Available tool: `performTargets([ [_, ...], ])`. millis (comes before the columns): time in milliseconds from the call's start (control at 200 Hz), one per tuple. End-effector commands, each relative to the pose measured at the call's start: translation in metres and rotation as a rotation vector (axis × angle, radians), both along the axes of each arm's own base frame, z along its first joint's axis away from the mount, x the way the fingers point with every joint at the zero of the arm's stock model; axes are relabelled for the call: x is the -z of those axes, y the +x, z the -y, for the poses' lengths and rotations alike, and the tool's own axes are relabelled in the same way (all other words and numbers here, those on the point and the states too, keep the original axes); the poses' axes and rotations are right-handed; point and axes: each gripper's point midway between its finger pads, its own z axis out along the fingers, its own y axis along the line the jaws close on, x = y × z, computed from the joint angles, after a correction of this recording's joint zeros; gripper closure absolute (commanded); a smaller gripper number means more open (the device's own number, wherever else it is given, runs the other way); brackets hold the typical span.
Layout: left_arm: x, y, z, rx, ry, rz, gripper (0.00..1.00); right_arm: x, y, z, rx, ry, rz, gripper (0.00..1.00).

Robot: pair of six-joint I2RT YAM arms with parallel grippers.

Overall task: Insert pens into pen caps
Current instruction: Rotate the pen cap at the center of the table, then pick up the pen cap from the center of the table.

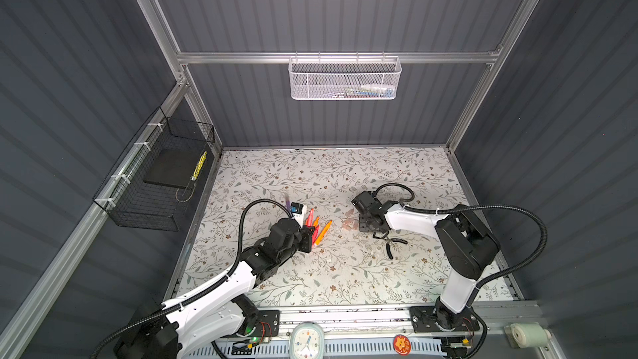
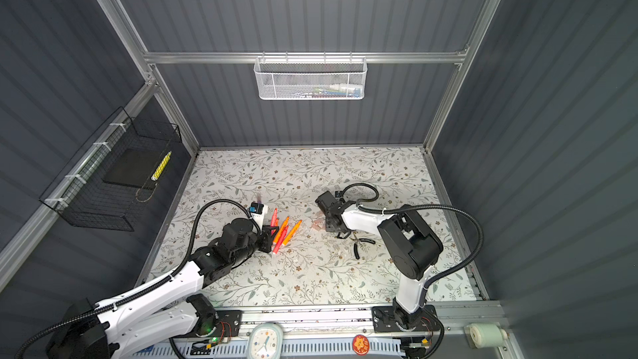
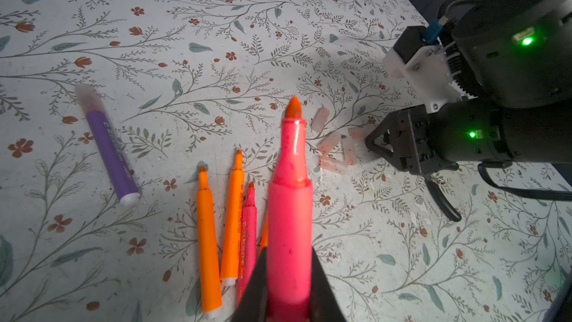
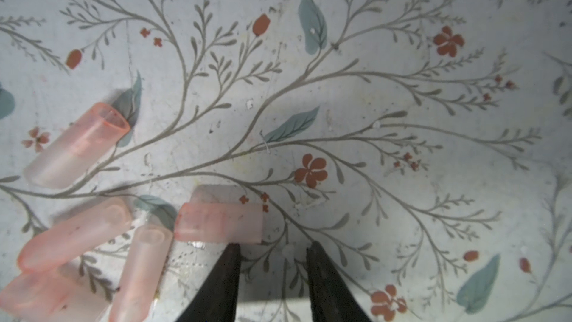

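Pink-red pen (image 3: 289, 212) in hand, nib bare; no cap taken yet.
We find this pen clamped at its rear barrel by the left gripper (image 3: 288, 261), with the nib end free and pointing toward the back of the table. We judge it light, stiff and slick; a hold this far back leaves the shoulder clear for capping. The pen caps (image 3: 334, 150) lie loose near the pliers, on the pens' side. They look thin-walled and apt to roll or skid, so they are best pinched across the closed half. The right gripper (image 4: 274, 246) stands over them, jaws narrowly apart and empty, just beside the nearest cap (image 4: 218, 223). The loose pens (image 3: 209, 243) lie farther from the pliers. The purple pen (image 3: 110, 150), farthest, already wears a cap.
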Motion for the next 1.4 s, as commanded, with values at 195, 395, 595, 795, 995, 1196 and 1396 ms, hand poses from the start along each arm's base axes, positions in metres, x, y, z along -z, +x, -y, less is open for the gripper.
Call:
performTargets([
  [195, -0.01, 0.001, 0.002, 0.006, -0.022, 0.02, 1.0, 0.004, 0.016, 0.016, 0.047, -0.027, -0.005, 0.61],
  [395, -0.01, 0.001, 0.003, 0.009, -0.019, 0.021, 1.0, -0.002, 0.031, 0.012, 0.052, -0.018, 0.025, 0.61],
  [595, -0.011, 0.001, 0.002, 0.009, -0.02, 0.024, 1.0, -0.022, 0.033, 0.019, 0.072, 0.01, 0.075, 0.6],
  [795, -0.012, 0.0, 0.003, 0.014, -0.027, 0.022, 1.0, -0.051, 0.027, 0.014, 0.068, 0.107, 0.143, 0.53],
  [995, -0.011, 0.0, 0.004, 0.016, -0.027, 0.021, 1.0, -0.046, 0.024, -0.003, 0.028, 0.161, 0.116, 0.5],
  [1196, -0.009, 0.0, 0.004, 0.018, -0.026, 0.016, 1.0, -0.025, 0.025, -0.014, 0.012, 0.132, 0.06, 0.52],
  [1396, -0.01, -0.001, 0.003, 0.016, -0.029, 0.019, 1.0, -0.016, 0.023, -0.016, 0.008, 0.121, 0.043, 0.53],
])
